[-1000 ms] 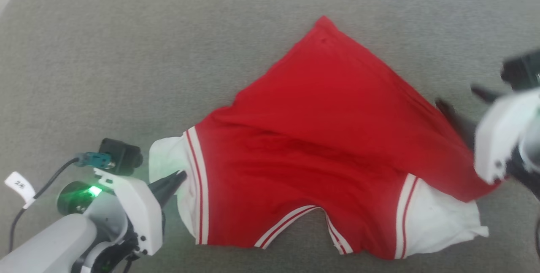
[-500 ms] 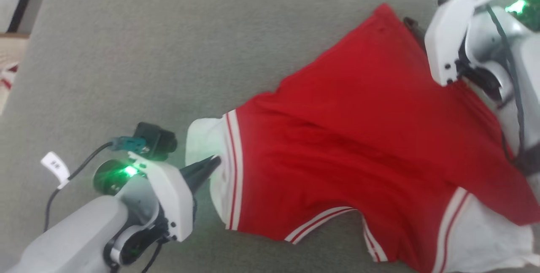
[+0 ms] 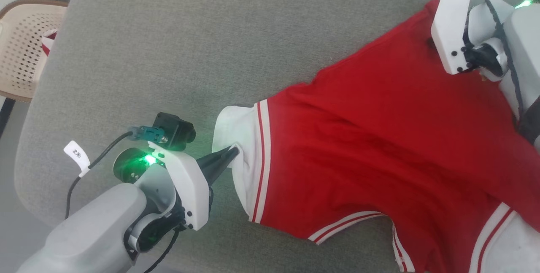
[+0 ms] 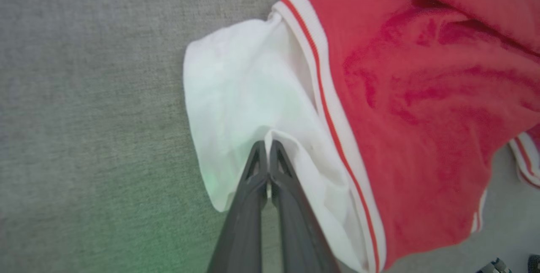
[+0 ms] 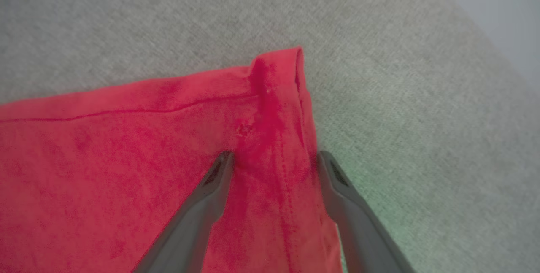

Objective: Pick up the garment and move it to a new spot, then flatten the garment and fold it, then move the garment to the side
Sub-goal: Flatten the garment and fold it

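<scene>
The garment (image 3: 379,138) lay spread on the grey cushion (image 3: 168,53). The left gripper (image 4: 268,148) was clamped on its white sleeve (image 4: 236,95); the right gripper (image 5: 275,155) held its 2 fingers apart astride a red corner.

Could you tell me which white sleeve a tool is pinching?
The sleeve on the robot's left: the left tool is shut on its edge, while the other sleeve lies free.
</scene>
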Controlling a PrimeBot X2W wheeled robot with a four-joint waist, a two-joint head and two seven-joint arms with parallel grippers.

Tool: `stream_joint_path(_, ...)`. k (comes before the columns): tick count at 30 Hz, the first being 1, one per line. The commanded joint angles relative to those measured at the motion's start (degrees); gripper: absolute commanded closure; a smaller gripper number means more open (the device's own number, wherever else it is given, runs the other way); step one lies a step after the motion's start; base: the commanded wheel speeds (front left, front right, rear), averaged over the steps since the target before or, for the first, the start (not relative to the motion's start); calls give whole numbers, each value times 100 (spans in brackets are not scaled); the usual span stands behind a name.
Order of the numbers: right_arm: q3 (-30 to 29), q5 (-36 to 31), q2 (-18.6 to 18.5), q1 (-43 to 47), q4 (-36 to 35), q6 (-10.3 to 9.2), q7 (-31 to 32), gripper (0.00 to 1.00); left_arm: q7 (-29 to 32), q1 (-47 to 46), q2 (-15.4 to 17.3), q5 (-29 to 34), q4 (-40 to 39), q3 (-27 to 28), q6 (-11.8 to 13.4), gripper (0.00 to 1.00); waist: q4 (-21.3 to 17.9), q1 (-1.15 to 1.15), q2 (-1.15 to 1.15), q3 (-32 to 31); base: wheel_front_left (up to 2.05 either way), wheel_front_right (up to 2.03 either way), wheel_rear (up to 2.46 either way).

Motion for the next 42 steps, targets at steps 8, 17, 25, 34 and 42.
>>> stream_joint_path(8, 361, 392, -142, 59, 597, -10, 98, 100, -10, -152, 5, -74, 253, 61, -57, 100, -88, 0, 0, -89, 0, 0, 0)
stream_joint_path(17, 568, 884, -175, -159, 95, -7, -543, 100, 339, -556, 512, -86, 151, 341, 213, 100, -521, 0, 0, -579, 0, 0, 0)
stream_joint_path(25, 769, 1236, -542, -192, -699, -7, -979, 100, 1069, -1438, 1129, 95, -119, 574, 353, 100, -958, 0, 0, -1189, 0, 0, 0)
stream_joint_path(34, 621, 1260, -843, -195, -1538, -7, -1039, 100, 1636, -2561, 1253, 298, 148, 767, 367, 100, -1338, 0, 0, -1688, 0, 0, 0)
stream_joint_path(42, 264, 1136, -934, -184, -2112, -7, -966, 100, 1581, -3468, 1142, 636, 753, 900, 204, 100, -1543, 0, 0, -1946, 0, 0, 0)
